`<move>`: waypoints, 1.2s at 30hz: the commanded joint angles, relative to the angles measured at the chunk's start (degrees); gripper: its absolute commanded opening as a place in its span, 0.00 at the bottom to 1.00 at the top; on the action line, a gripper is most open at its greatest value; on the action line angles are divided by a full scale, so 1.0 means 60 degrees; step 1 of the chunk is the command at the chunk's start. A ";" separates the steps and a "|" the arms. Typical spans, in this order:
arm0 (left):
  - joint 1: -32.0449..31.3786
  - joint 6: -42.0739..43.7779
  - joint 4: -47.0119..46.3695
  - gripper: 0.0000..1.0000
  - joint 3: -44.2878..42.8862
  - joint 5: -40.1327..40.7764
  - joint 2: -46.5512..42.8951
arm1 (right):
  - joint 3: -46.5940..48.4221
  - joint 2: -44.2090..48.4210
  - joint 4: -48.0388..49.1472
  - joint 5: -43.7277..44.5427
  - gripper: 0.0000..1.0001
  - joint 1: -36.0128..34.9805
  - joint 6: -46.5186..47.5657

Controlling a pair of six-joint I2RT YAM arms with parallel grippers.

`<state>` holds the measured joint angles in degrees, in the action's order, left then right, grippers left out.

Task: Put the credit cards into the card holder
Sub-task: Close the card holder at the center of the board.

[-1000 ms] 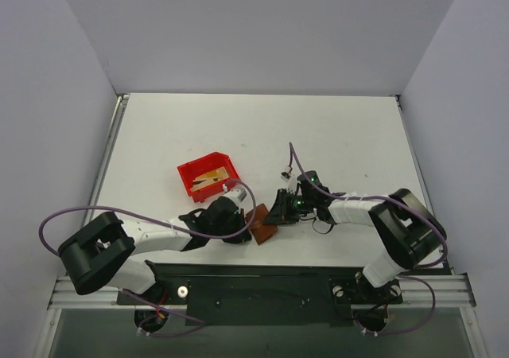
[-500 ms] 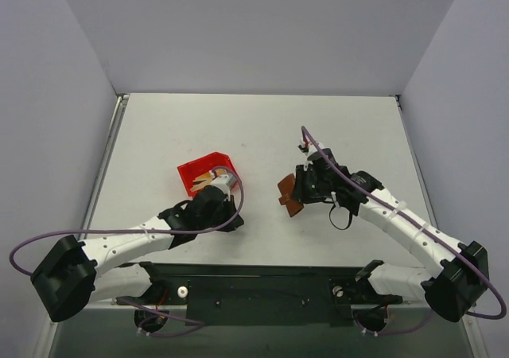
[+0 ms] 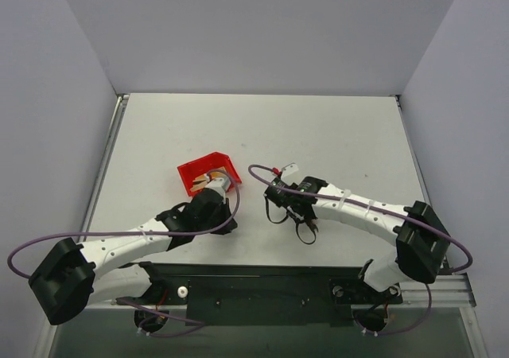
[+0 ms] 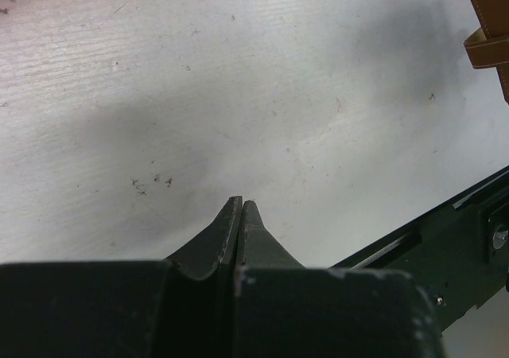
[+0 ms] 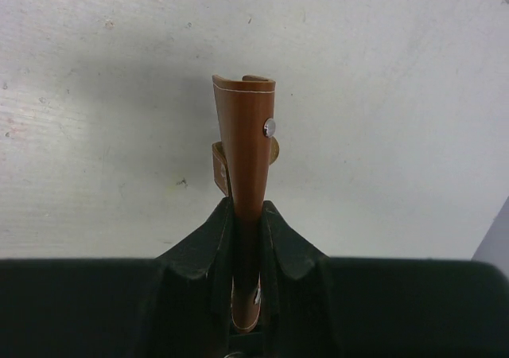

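The brown card holder (image 5: 245,135) stands edge-on between the fingers of my right gripper (image 5: 246,203), which is shut on it, snap stud facing right. Seen from the top, my right gripper (image 3: 298,211) hangs low over the near middle of the table and hides most of the holder. The gold-tan credit cards (image 3: 211,177) lie in the red bin (image 3: 191,175). My left gripper (image 3: 216,215) sits just in front of that bin. Its jaws (image 4: 241,202) are shut with nothing between them. A corner of the card holder (image 4: 489,24) shows at the left wrist view's top right.
The black base rail (image 3: 254,282) runs along the table's near edge, close to both grippers, and also shows in the left wrist view (image 4: 469,239). Grey walls enclose the table on three sides. A purple cable (image 3: 262,175) loops off the right wrist.
My right arm has swung the card holder from mid-table back toward the near edge and to the right. My left arm pulled away from the holder toward the bin, then stayed still.
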<state>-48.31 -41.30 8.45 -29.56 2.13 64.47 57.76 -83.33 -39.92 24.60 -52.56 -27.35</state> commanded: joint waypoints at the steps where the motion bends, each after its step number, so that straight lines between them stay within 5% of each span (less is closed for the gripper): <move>1: 0.0113 -0.0031 0.0013 0.00 0.0020 0.0216 -0.0256 | 0.0159 -0.0641 -0.0540 0.1554 0.00 -0.0717 -0.0714; 13: 0.0245 -0.0060 -0.0090 0.00 0.0181 0.0099 -0.0095 | 0.0188 -0.1770 0.0558 0.0926 0.00 -0.2124 -0.1461; 22: 0.0348 -0.0104 0.0027 0.00 0.0181 0.0084 -0.0154 | -0.0090 -0.1684 0.2095 -0.0480 0.31 -0.2315 -0.1315; 27: 0.0508 -0.0177 0.0086 0.00 -0.0023 0.0114 -0.0066 | -0.0514 -0.1171 0.3589 -0.2759 0.46 -0.2184 -0.0526; 36: 0.1035 0.0203 0.0511 0.00 -0.1195 0.0275 0.0549 | -0.0704 -0.0045 0.4851 -0.5768 0.51 -0.0795 0.0267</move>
<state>-43.44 -41.54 11.35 -31.33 2.81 66.63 54.39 -89.21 -14.28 -1.17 -61.52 -29.23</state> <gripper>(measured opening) 0.020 0.506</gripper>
